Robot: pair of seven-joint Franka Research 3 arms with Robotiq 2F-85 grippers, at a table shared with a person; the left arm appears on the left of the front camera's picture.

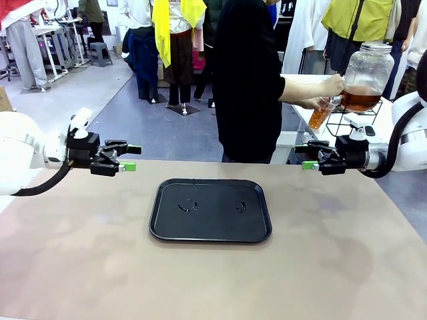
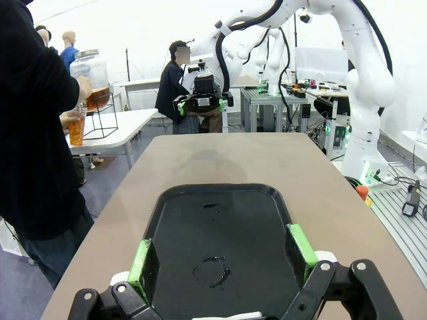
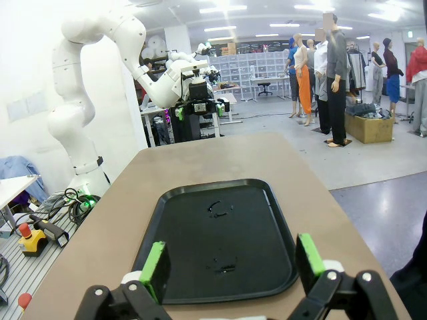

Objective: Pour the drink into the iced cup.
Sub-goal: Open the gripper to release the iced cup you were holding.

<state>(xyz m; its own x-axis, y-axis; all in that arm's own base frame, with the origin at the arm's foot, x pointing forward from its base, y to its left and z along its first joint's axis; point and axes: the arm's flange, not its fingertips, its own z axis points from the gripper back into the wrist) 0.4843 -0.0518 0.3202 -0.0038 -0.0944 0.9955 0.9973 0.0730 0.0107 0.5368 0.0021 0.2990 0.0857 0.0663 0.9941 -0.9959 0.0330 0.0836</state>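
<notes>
While the black tray [image 1: 210,210] lies flat on the tan table [image 1: 80,267], the left pincer [image 1: 127,159] hangs off to the tray's left and above its far edge, its green-padded fingers spread wide with nothing between them. In the left wrist view the same pincer [image 2: 223,257] frames the tray [image 2: 220,227], jaws fully apart, with small wet marks showing on the tray's dark floor. Beyond the tray, at the far side of the table, a person [image 1: 247,80] in black stands turned toward a side table to the tray's far right. There a hand [image 1: 331,85] rests on a large glass jar [image 1: 367,73] that holds the drink [image 1: 361,101], an amber-brown liquid in its lower part, and the other hand holds a clear cup [image 1: 321,113] of amber liquid at the jar's spout. Right of the tray, the right pincer [image 1: 308,157] also stands wide open and empty; its wrist view shows its fingers [image 3: 152,267] apart over the tray's near end.
</notes>
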